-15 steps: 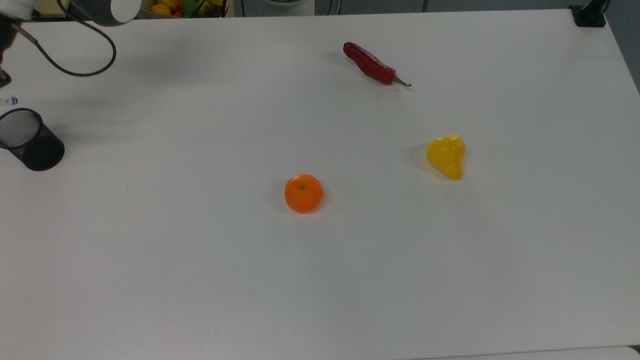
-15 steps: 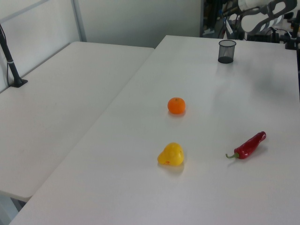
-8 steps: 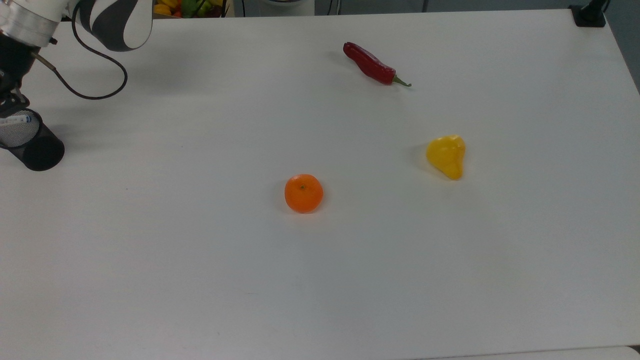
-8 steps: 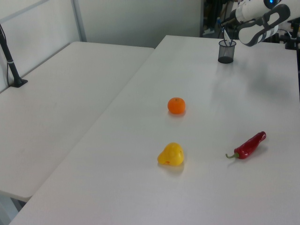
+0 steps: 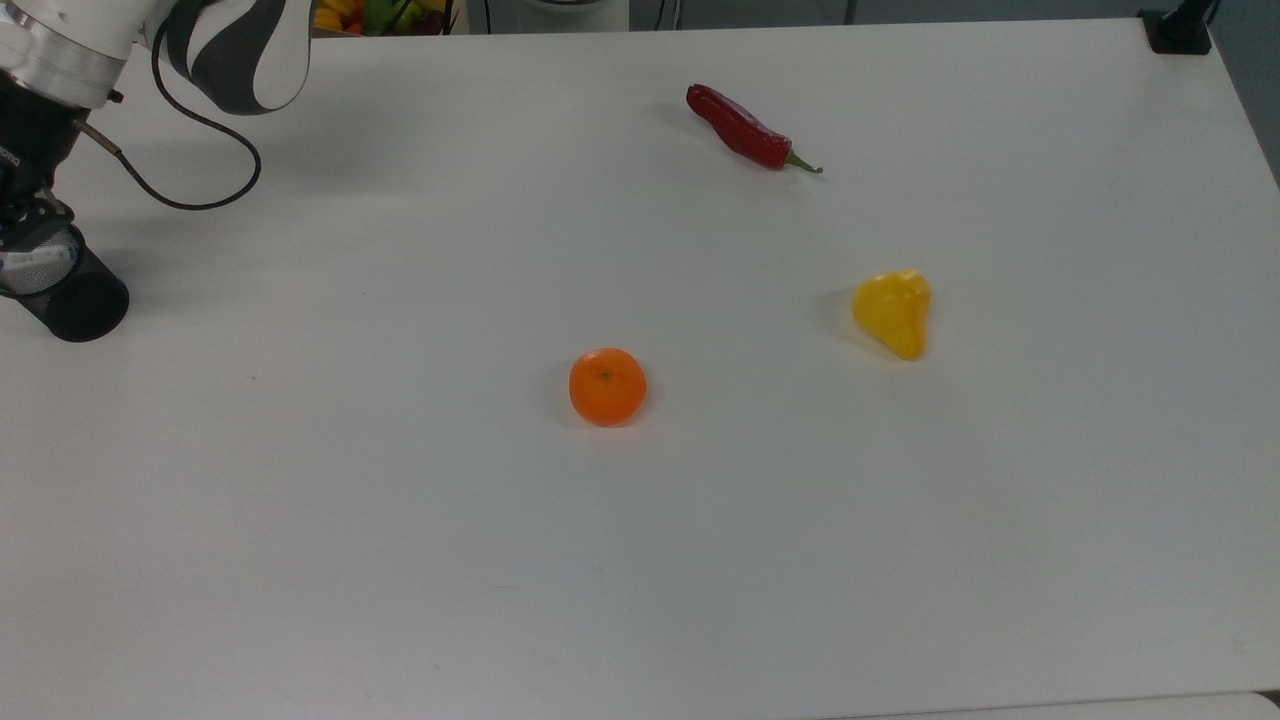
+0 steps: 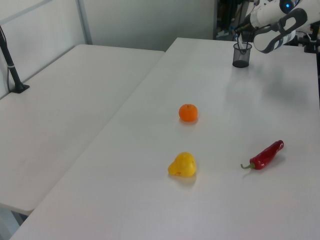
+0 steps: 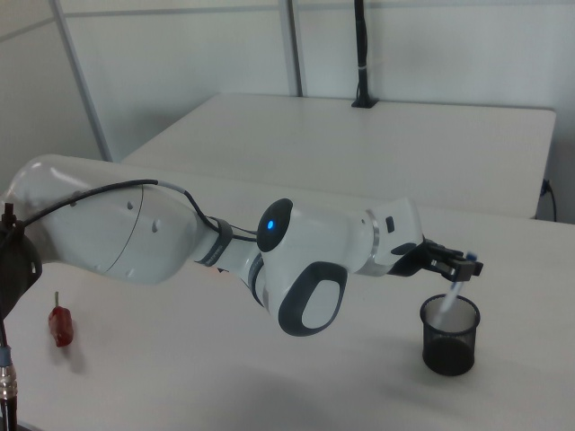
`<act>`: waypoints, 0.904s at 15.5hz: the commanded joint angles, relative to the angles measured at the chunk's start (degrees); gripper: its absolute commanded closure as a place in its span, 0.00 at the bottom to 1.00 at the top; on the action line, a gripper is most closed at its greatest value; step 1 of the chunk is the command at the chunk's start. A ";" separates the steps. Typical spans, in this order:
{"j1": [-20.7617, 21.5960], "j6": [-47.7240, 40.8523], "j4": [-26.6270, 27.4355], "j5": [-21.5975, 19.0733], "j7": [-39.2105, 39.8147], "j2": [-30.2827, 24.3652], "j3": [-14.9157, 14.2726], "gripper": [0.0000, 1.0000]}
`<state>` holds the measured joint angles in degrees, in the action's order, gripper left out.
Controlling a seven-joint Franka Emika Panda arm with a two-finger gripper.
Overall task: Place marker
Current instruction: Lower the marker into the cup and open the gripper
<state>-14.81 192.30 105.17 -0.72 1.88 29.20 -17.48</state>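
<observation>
The marker [image 7: 454, 289], a slim white pen with a blue top, hangs tilted with its lower end inside the black mesh cup [image 7: 449, 346]. My gripper [image 7: 460, 261] is opening around its upper end just above the cup's rim. In the top view the cup [image 5: 85, 305] stands at the far left edge, the marker [image 5: 30, 257] shows pale across its mouth, and the gripper [image 5: 30, 225] sits right over it. In the left view the cup [image 6: 241, 59] is at the far end of the table under the gripper [image 6: 242, 39].
On the white table [image 5: 640, 560] lie a red chilli [image 5: 745, 130], an orange [image 5: 607, 386] and a yellow pear-shaped fruit [image 5: 893, 312], all well apart from the cup. A black cable [image 5: 200, 170] loops down from the arm. A second table [image 6: 60, 100] adjoins.
The arm came in from the top view's left edge to over the cup. The marker went from beside the cup to over its mouth and has sunk lower into it.
</observation>
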 commanded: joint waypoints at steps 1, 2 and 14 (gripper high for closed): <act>0.31 1.06 -0.14 -0.16 0.41 0.16 -0.27 0.21; 0.31 1.06 -0.14 -0.16 0.15 0.07 -0.19 0.12; 0.22 -13.85 -0.49 -0.33 -0.73 -11.07 0.69 0.00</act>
<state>-15.20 187.58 103.45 -0.80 1.75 24.92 -17.48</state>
